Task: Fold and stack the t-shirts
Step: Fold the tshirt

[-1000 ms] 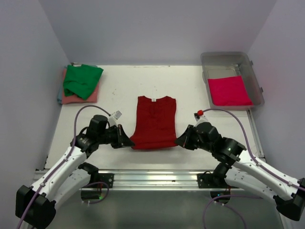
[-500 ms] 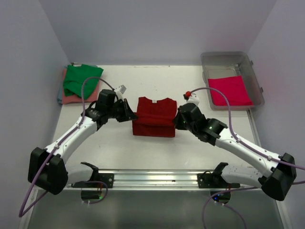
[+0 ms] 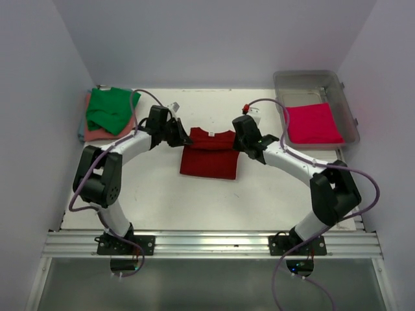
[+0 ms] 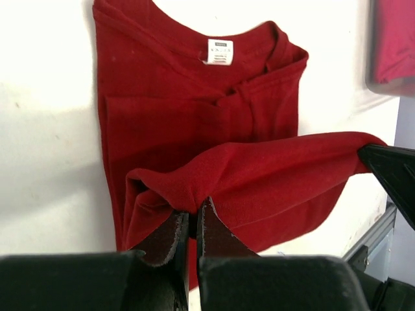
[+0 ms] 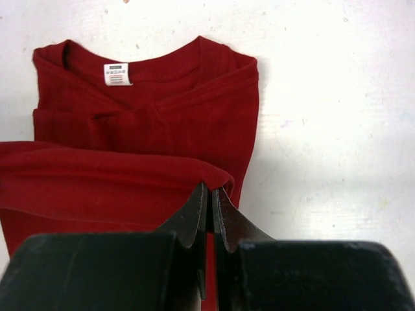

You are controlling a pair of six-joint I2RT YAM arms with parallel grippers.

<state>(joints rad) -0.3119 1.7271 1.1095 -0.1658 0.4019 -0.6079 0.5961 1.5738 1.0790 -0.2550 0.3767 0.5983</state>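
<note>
- The dark red t-shirt (image 3: 207,159) lies at the middle of the worktop (image 3: 162,201), collar toward the far wall, with the sides folded in.
- The white label (image 4: 220,51) sits inside the collar and faces up; it is uncovered in both wrist views.
- The left fingers (image 4: 163,234) are clenched on a bunched edge of the dark red cloth at the shirt's left side.
- The right fingers (image 5: 192,216) are clenched on the cloth edge at the shirt's right side.
- Between the two grips, a band of the shirt is raised off the lower layer and hangs over the chest area, short of the collar.
- In the top view, both arms reach across the worktop, one on either side of the shirt and near its collar end.
- The green t-shirt (image 3: 110,109) rests crumpled on top of the salmon pink t-shirt (image 3: 124,131) in the far left corner, well apart from the dark red one.
- A thin strip of pale blue cloth shows at the left edge of that stack; it is too small to identify.
- The clear tub (image 3: 308,76) stands at the far right, near the right arm but not touching it.
- The bright pinkish-red t-shirt (image 3: 312,123) lies flat inside the tub.
- The purple cable (image 3: 266,102) of the right arm arcs between the wrist and the left wall of the tub.
- A metal rail (image 3: 207,243) runs along the near edge and carries both arm bases.
</note>
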